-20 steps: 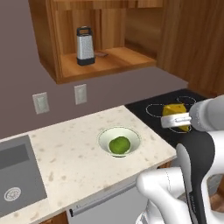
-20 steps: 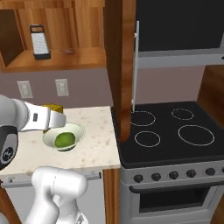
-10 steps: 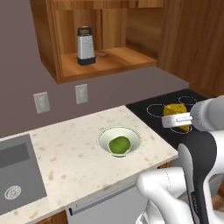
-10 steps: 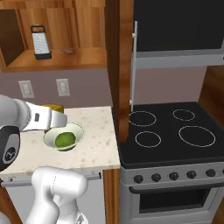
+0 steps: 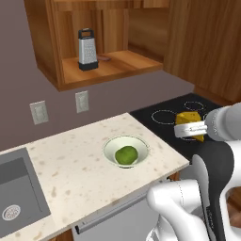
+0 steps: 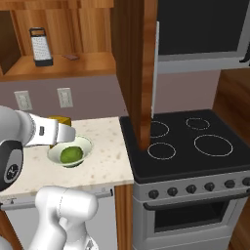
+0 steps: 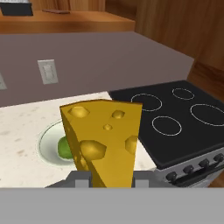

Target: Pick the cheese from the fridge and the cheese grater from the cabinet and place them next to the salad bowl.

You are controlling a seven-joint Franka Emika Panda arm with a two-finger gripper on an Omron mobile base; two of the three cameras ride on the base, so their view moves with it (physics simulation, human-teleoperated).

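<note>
Clearly the carrying step is in hand: the pincer (image 5: 189, 130) is clamped on the cheese (image 5: 190, 120) and holds it in the air, off to the stove side of the bowl (image 5: 126, 150). From the left base view the bowl sits on the table (image 5: 70, 174) ahead of and below the pincer, and the grater (image 5: 87, 49) stands well above it in the cabinet (image 5: 106, 70).

From the right base view the pincer (image 6: 68, 134) hangs just beside the bowl (image 6: 70, 151), perhaps over its near rim; depth is hard to judge.

From the hand view the cheese (image 7: 103, 140) stands upright between the fingertips, with the bowl (image 7: 52, 144) behind it.

Next, I judge, lower the wedge onto bare table beside the bowl, then let go.
</note>
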